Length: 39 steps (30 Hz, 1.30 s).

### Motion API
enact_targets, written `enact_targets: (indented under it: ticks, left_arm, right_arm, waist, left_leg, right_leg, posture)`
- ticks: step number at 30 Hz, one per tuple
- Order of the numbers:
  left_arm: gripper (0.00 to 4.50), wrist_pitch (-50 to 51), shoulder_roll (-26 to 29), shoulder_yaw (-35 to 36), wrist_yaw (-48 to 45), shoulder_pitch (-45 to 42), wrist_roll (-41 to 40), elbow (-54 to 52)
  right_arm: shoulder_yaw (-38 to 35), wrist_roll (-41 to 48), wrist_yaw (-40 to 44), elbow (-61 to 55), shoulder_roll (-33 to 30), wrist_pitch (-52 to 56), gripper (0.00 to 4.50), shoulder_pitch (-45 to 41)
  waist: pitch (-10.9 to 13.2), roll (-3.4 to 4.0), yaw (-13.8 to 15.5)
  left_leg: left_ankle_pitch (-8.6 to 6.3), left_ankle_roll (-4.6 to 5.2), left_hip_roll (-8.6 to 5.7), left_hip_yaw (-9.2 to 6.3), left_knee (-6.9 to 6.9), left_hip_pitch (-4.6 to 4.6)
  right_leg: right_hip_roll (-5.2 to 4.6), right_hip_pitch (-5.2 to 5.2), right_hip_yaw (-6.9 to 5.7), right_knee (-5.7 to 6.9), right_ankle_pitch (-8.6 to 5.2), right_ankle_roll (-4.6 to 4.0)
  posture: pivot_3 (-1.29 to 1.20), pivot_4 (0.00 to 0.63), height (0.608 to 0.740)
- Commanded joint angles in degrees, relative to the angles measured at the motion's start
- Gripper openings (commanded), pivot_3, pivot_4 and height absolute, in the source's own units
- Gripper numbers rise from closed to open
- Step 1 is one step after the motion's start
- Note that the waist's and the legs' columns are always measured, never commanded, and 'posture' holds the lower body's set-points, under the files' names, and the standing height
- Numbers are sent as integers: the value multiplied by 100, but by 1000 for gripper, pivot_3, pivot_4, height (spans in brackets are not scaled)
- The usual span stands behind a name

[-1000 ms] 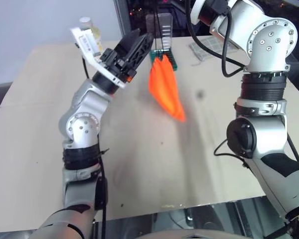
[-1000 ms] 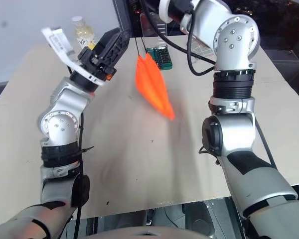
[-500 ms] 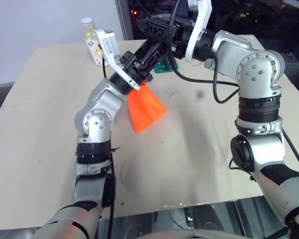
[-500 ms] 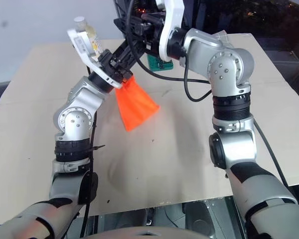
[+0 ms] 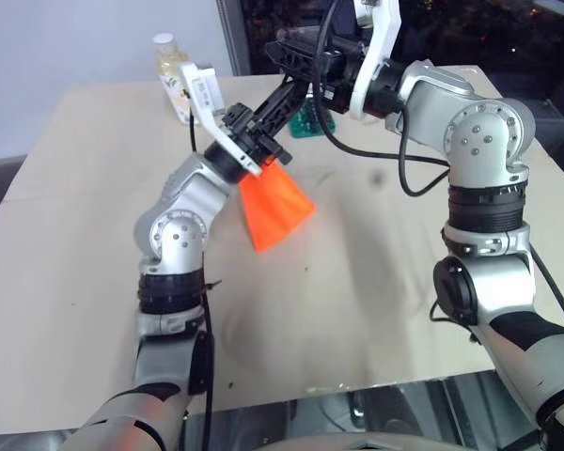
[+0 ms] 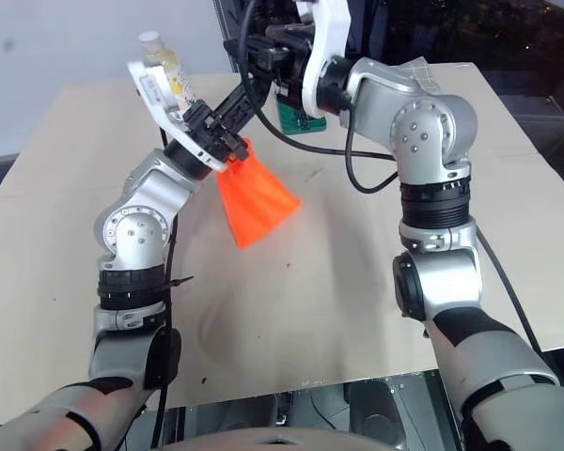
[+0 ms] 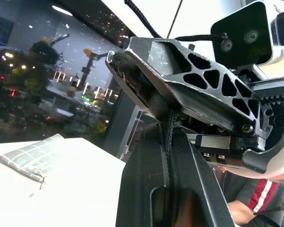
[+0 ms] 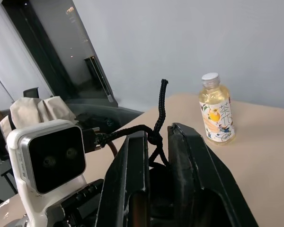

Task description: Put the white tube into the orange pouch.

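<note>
Above the middle of the table (image 5: pixel 66 310), both arms meet in the air with the orange pouch (image 5: pixel 274 207) hanging between them, clear of the tabletop. At about ten o'clock on the table stands a yellowish bottle (image 5: pixel 171 70), untouched. Next, the left gripper (image 5: pixel 271 111) has its fingers pinched fully together on the black drawstring (image 7: pixel 169 142), above the pouch. Moving right, the right gripper (image 8: pixel 156 156) is nearly closed too, and its wrist view shows the knotted drawstring clamped between its fingers. At one o'clock lies a green case (image 5: pixel 305 122), to its right a grey checked cloth (image 7: pixel 31 158). The white tube cannot be made out, so whether it is inside the pouch cannot be told. Judging by this, the pouch is lifted and held by both grippers; the insertion itself looks unconfirmed.
</note>
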Motion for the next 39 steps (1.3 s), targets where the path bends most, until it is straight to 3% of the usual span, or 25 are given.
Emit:
enact_targets:
  ticks: [1,2,5,13,20,30,39]
  left_arm:
    - [0,-129,76,187,75,-13,53,-270]
    - [0,-129,76,187,75,-11,62,-275]
    - [0,-134,73,184,62,-15,105,-287]
    - [0,-146,119,8,-176,106,267,-390]
    - [0,-385,732,-704,-1116,672,1023,-810]
    - [0,-1953,1542,-1609,-2017,1222,2873,-824]
    - [0,-3426,1525,-1915,-1990,1451,3988,-565]
  right_arm:
    - [-86,28,97,-221,-114,-1,1317,19]
    - [-98,45,90,-227,-110,17,1528,25]
    - [-127,101,73,-245,-107,82,2749,39]
    - [-346,336,-68,-128,-53,401,2749,-16]
    - [-703,606,-9,398,-335,1104,2749,-77]
    - [1003,-117,1562,-146,-1609,1179,2749,343]
    - [1384,-372,1771,-544,-1495,1171,2749,824]
  waist:
    - [0,0,3]
    - [0,0,3]
    - [0,0,0]
    - [0,0,0]
    - [0,1,3]
    - [0,1,2]
    - [-1,1,24]
  left_leg:
    - [0,0,0,0,0,0]
    - [0,0,0,0,1,0]
    - [0,0,0,1,1,1]
    - [0,0,0,1,1,0]
    - [0,0,-1,4,0,1]
    - [-1,2,-2,10,-1,3]
    - [-1,2,6,8,3,3]
  right_leg:
    - [0,0,0,0,0,0]
    - [0,0,0,0,0,0]
    - [0,0,1,-1,0,0]
    - [0,0,0,1,0,0]
    - [1,1,3,2,0,0]
    - [3,1,5,-3,0,0]
    - [-2,0,8,-3,0,0]
  posture:
    - [0,150,740]
    - [0,150,740]
    - [0,150,740]
    - [0,150,740]
    - [0,150,740]
    - [0,150,740]
    - [0,150,740]
